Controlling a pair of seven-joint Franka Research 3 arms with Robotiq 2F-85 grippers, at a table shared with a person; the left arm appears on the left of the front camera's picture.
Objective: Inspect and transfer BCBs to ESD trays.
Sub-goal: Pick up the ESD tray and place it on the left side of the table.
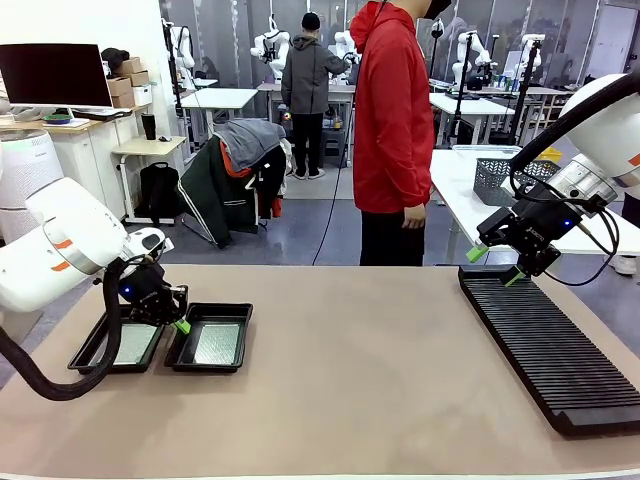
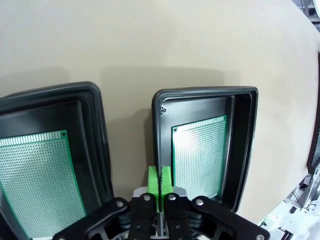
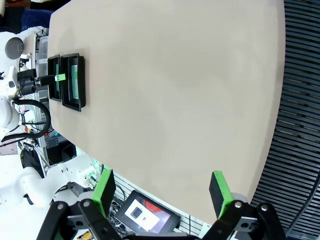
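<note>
A wide tan table [image 1: 350, 370] takes up most of the room in front of me, with a person in a red hooded top [image 1: 392, 120] standing at its far edge. Along the right side lies a long black ribbed rack [image 1: 550, 345], and the right pincer [image 1: 495, 262] hangs just above its far end, green fingers [image 3: 105, 189] spread wide apart and holding nothing.

Over on the left sit two shallow black trays side by side. The left pincer [image 1: 182, 325] is poised at the gap between them, its green tips [image 2: 159, 181] pinched on the left rim of the right tray. The left tray [image 1: 85, 358] lies to one side of it, the right tray [image 1: 240, 330] to the other. Each holds a pale green board, one [image 1: 134, 343] and another [image 1: 217, 343], flat on the tray floors.
</note>
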